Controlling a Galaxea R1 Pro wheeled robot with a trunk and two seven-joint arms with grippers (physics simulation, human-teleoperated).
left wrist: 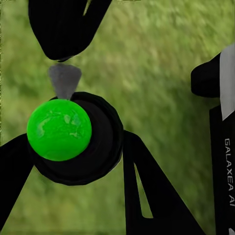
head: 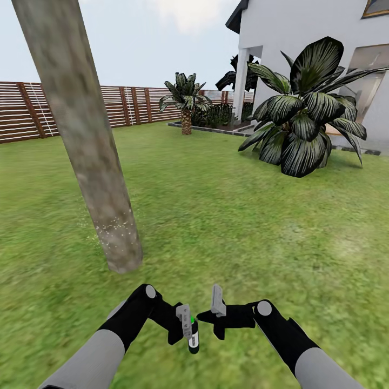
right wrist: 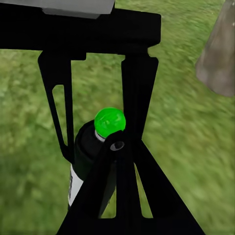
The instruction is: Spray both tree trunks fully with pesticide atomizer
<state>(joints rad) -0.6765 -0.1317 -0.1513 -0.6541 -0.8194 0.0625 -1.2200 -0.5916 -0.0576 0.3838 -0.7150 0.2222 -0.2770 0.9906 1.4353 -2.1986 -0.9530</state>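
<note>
Presently the left gripper is closed on the pesticide atomizer, held upright with its long axis vertical, the tree trunk ahead and left of it, nearer this arm; right gripper's opening cannot be told

Both arms reach forward and low, elbows bent, forearms angling inward so the wrists nearly meet. The left gripper points down, fingers clamped on the atomizer. The right gripper faces the left one, just beside it, holding nothing.
</note>
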